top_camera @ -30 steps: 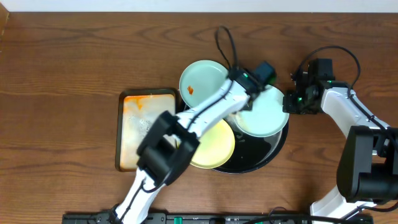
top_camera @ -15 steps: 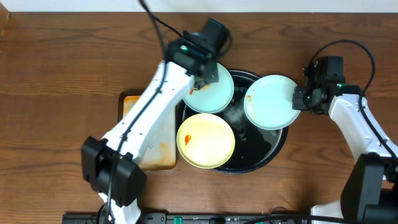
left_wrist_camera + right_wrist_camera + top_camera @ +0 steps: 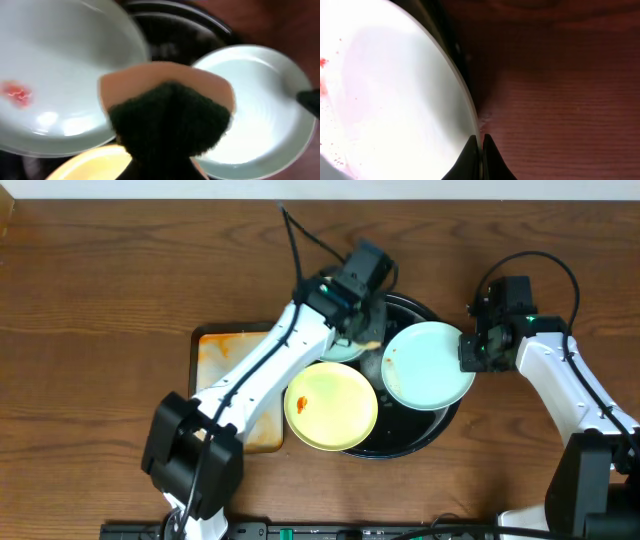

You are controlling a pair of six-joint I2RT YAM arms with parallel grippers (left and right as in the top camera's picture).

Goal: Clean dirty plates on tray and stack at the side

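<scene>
A glossy black tray (image 3: 437,423) sits mid-surface (image 3: 100,270) on dark wood. The right claw (image 3: 468,352) is clenched on the rim of a pale mint plate (image 3: 428,368), flecked orange near one edge. The left claw (image 3: 357,330) grasps a green-and-peach sponge (image 3: 167,120) above a second mint plate (image 3: 60,60), smeared orange. A yellow plate (image 3: 331,406), also dabbed orange, overlaps the tray's near-left rim.
</scene>
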